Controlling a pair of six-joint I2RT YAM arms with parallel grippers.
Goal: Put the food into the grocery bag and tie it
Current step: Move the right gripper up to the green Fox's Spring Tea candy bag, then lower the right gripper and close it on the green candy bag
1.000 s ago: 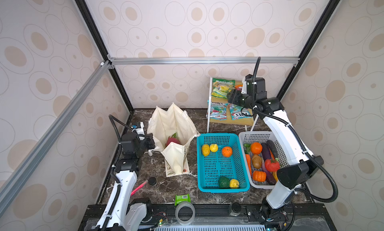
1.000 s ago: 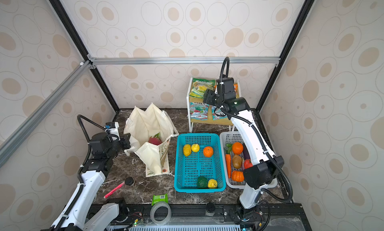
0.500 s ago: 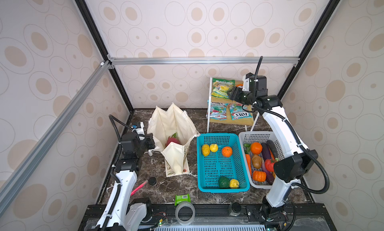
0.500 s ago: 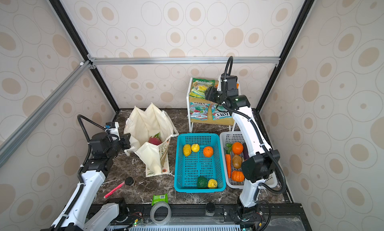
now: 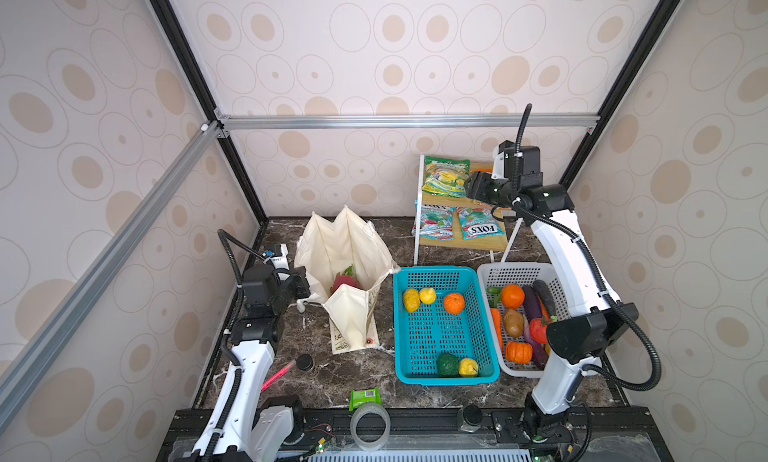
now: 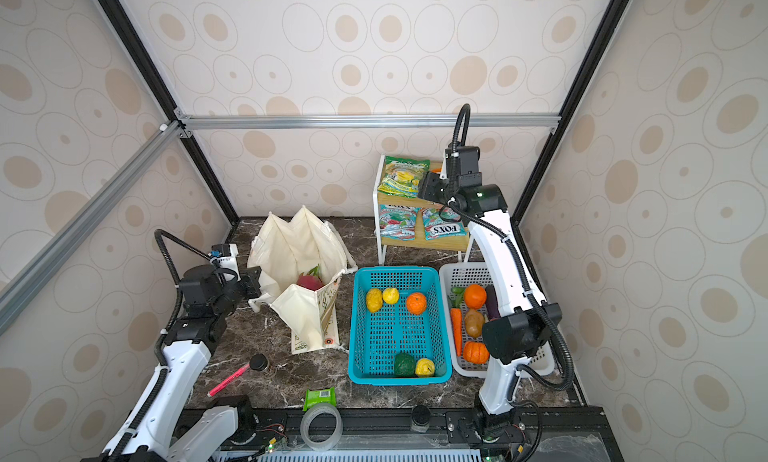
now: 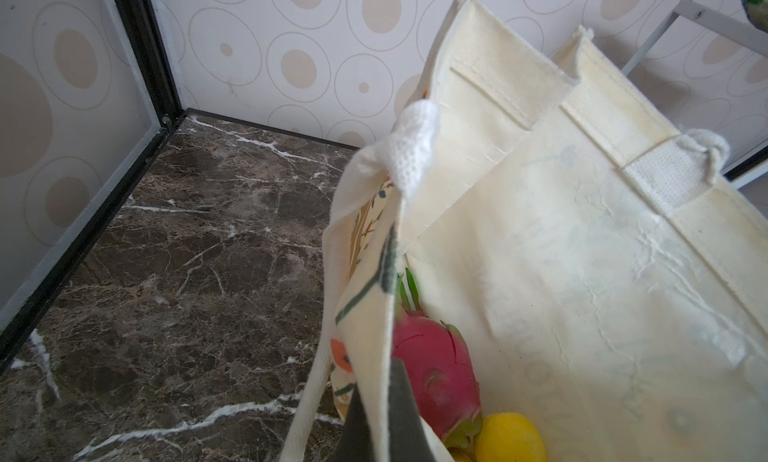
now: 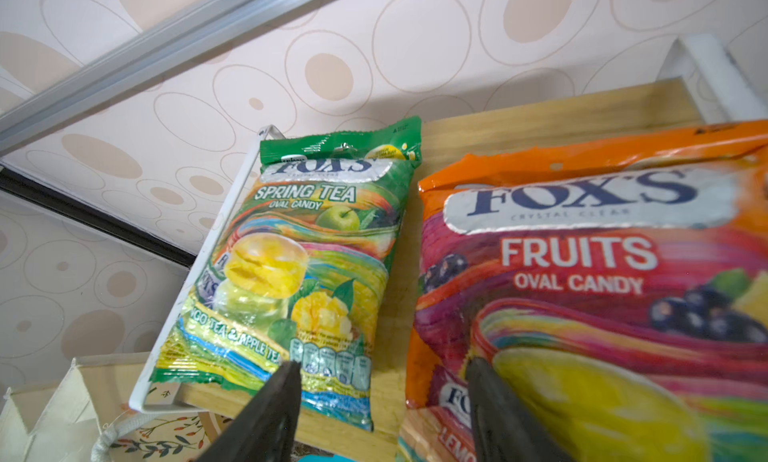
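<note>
**Peeked at the grocery bagging rig**

Found the left end effector pinched shut on the left-hand wall of the grocery bag, right at the rim, mouth gaping open. Spotted a pink dragon fruit and a yellow lemon down inside the bag. Saw the right end effector up over the shelf behind and to the right of the bag, jaws spread wide and gripping nothing, hovering above the green packet and the orange packet lying side by side. Couldn't tell whether its fingertips touched either one. Noticed more lemons in the blue basket just right of the bag on the desk, plus the potato and carrot in the white basket further right.
</note>
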